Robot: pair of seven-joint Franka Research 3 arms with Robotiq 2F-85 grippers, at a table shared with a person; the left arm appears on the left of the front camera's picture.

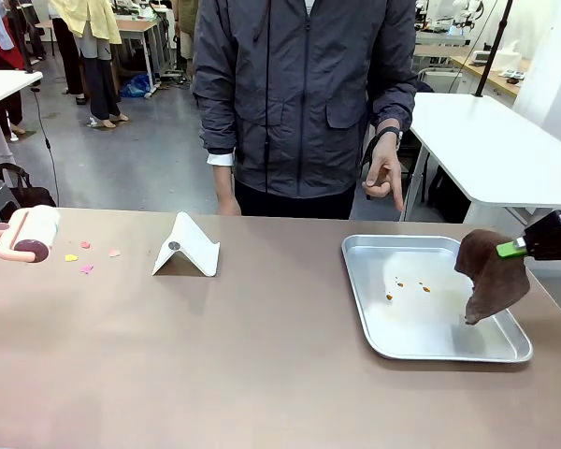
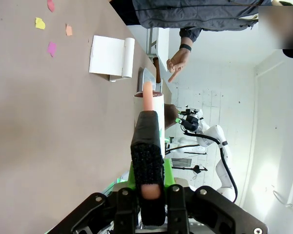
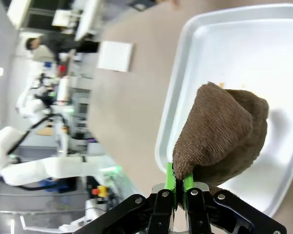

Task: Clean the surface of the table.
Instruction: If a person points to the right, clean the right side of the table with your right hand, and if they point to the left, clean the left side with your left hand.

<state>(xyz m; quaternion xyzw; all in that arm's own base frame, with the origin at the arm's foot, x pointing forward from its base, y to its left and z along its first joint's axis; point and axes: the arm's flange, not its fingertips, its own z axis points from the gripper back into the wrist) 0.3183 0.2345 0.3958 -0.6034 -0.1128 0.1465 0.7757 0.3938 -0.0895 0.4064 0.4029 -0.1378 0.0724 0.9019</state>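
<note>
4 paper scraps [image 1: 87, 268] lie on the table [image 1: 262, 355], so cleaning looks unstarted. The left gripper [image 2: 147, 165] clamps a lint roller [image 1: 35, 234]; the right gripper [image 3: 176, 183] pinches a brown cloth [image 1: 491, 276] over the tray [image 1: 430, 323].

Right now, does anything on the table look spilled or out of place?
Yes. Small coloured scraps lie scattered on the table beside the lint roller, and a few orange-brown spots mark the metal tray.
</note>
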